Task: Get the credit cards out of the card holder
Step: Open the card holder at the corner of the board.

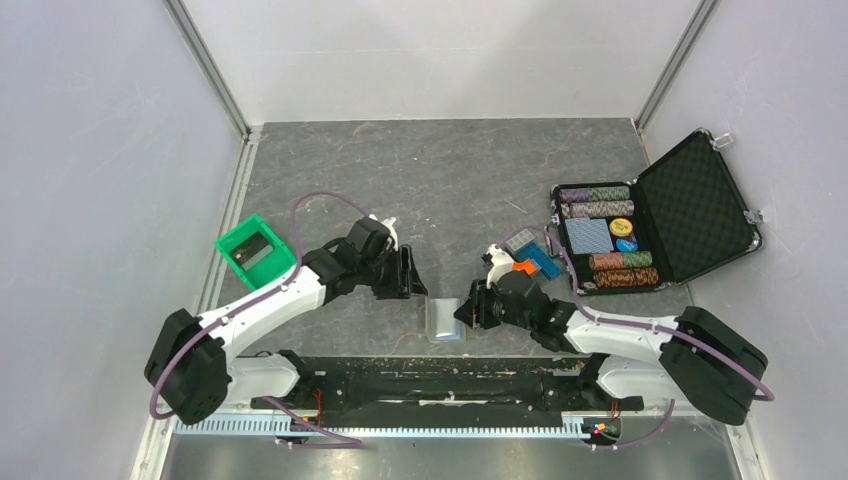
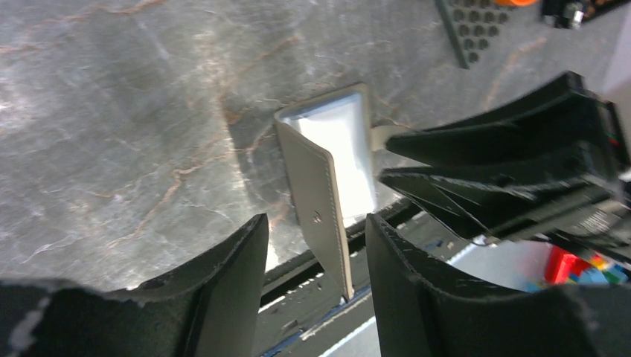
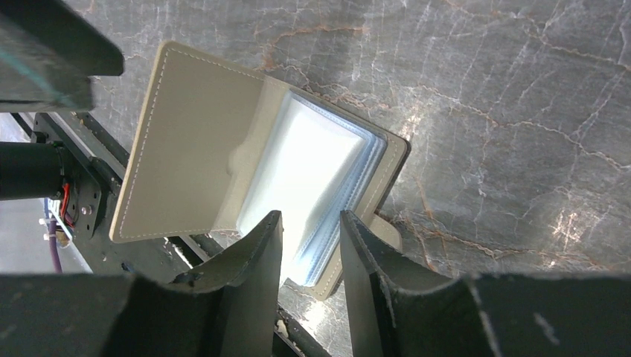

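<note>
While the card holder (image 1: 446, 322) lies open on the bench (image 1: 430, 170) between the arms, the left end effector (image 2: 316, 227) gapes near its raised cover (image 2: 316, 186). The right end effector (image 3: 311, 219) hangs, fingers apart, over the sleeves (image 3: 305, 163). Probably light, floppy and slick: pin the cover, pinch card edges.

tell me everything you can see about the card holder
The small taupe leather-look folding card holder lies open on the grey marbled table, by its near edge. Pale stitching edges its covers. One flap, bearing a stud, stands tilted between the open jaws of the left gripper, unclamped. The other lies flat under a stack of shiny clear sleeves; no dark card shows. A short tab points at the right gripper, whose jaws straddle the sleeves' edge; contact unclear.
</note>
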{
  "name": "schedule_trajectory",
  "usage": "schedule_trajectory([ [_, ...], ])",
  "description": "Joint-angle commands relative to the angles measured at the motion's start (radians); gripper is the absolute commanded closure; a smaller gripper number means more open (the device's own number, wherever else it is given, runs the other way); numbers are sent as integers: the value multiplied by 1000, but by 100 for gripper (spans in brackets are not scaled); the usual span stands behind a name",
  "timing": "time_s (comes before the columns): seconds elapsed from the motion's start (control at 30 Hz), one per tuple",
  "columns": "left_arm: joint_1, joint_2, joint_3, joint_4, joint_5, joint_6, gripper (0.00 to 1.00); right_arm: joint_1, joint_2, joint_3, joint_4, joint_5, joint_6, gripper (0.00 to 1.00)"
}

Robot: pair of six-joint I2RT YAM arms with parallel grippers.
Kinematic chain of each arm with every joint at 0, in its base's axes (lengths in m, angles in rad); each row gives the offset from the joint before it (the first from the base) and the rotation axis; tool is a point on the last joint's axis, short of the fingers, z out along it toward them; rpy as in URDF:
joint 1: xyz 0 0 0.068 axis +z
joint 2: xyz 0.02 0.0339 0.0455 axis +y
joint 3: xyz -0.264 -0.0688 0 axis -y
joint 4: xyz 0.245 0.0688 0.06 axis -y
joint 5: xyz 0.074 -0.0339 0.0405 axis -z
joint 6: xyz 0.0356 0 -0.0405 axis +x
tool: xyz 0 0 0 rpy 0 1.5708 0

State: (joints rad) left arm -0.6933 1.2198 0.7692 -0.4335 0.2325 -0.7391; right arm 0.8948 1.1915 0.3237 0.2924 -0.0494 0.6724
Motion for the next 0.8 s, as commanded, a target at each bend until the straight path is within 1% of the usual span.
schedule_trajectory([
  [0.0,-18,-25,16,85,157,-32,44,0,12,-18,60,-2,10,65],
  [0.07,-36,-35,20,118,171,-52,45,-1,21,-31,84,-19,21,66],
  [0.13,-43,-31,13,175,222,-90,45,-1,36,-38,109,-40,30,67],
  [0.23,-56,-15,-21,353,322,-197,48,0,47,-48,132,-54,39,68],
  [0.3,-79,2,-14,415,335,-226,49,0,44,-48,140,-54,46,68],
  [0.4,-87,9,19,369,283,-198,49,0,33,-29,157,-67,54,69],
  [0.67,-86,-54,88,65,5,-102,45,34,101,42,179,-98,68,71],
  [0.77,-86,-80,87,21,-46,-100,45,45,116,61,182,-87,72,71],
])
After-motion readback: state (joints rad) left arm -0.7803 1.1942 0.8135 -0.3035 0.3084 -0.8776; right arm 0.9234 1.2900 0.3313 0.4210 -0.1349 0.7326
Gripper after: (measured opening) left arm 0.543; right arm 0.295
